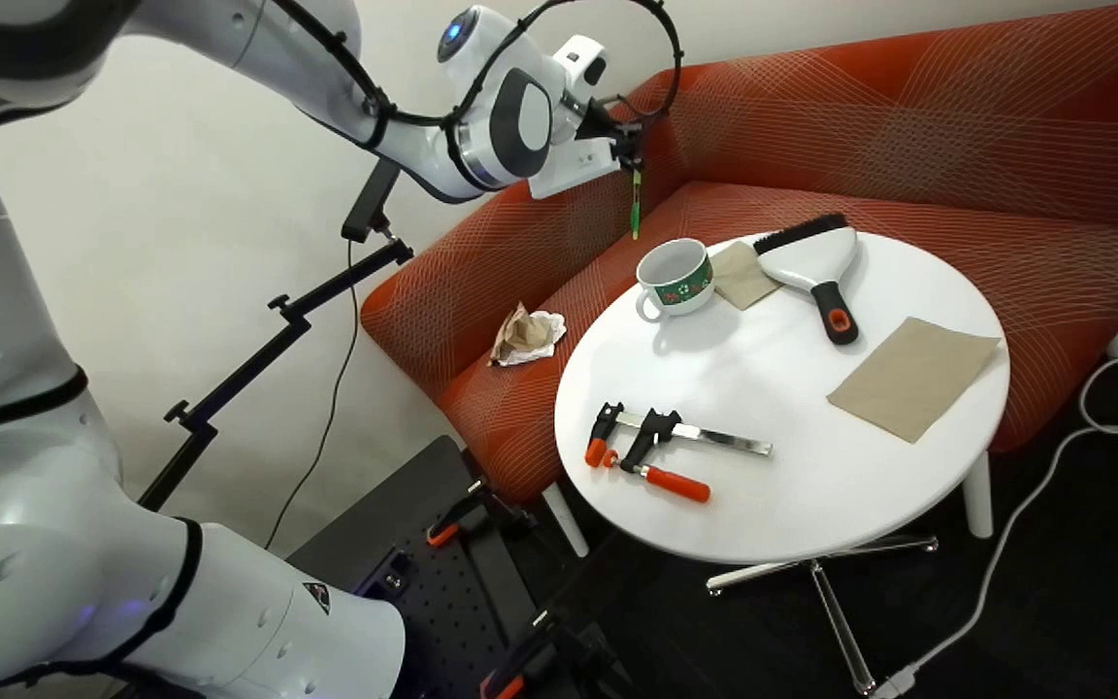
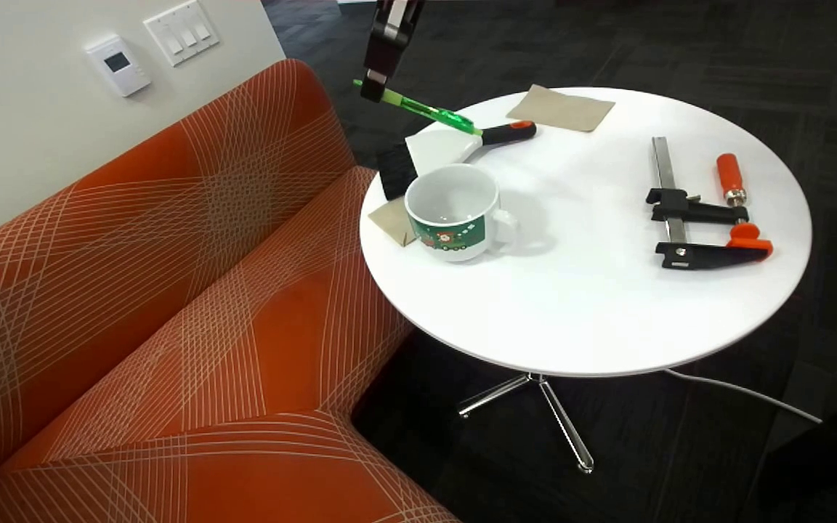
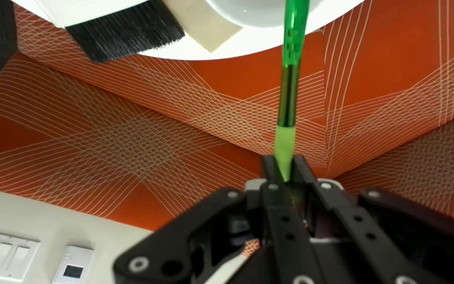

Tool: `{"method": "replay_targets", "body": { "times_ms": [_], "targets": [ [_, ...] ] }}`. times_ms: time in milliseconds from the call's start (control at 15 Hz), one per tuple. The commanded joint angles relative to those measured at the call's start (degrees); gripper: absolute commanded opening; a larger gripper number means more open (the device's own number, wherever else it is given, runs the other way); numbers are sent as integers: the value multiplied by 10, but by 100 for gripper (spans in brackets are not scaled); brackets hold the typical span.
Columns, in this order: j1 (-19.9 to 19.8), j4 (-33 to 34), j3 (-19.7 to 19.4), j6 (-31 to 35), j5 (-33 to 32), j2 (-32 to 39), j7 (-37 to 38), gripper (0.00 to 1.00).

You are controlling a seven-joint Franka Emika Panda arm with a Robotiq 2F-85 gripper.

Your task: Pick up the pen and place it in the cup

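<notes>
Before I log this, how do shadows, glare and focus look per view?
In both exterior views, the Christmas mug throws a faint shadow on the round white table; in an exterior view, the bar clamp's rail glints; in the wrist view, the patterned couch looks crisp, the gripper slightly soft.

- I count one green pen (image 2: 427, 111) and one white cup (image 2: 455, 229) with one handle (image 2: 503, 216).
- One arm (image 1: 35, 485) and one end effector (image 3: 284, 167) of mine, with two fingers (image 3: 269, 169).
- One round white table (image 2: 585, 305).
- On it I find one brush (image 1: 813, 264), one bar clamp (image 1: 657, 427) and two brown paper sheets (image 1: 913, 379).
- Lower down, I make out two more clamps (image 1: 443, 535), both partly hidden.
- One orange couch (image 1: 870, 136), carrying one crumpled paper bundle (image 1: 526, 333).
- On the wall (image 2: 26, 123) I see one thermostat (image 2: 118, 67) and one switch plate (image 2: 182, 33) with three switches (image 2: 187, 35).
</notes>
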Motion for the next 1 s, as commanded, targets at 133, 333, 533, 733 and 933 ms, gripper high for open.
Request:
{"method": "replay_targets", "body": {
  "times_ms": [133, 333, 533, 733, 933],
  "targets": [
    [-37, 73, 32, 18, -1, 75, -32, 3],
    [-46, 87, 40, 22, 0, 104, -34, 3],
    [-47, 92, 41, 30, -1, 122, -32, 3],
    [-44, 91, 36, 37, -2, 132, -29, 3],
    [-38, 78, 27, 43, -3, 130, -26, 3]
  ]
}}
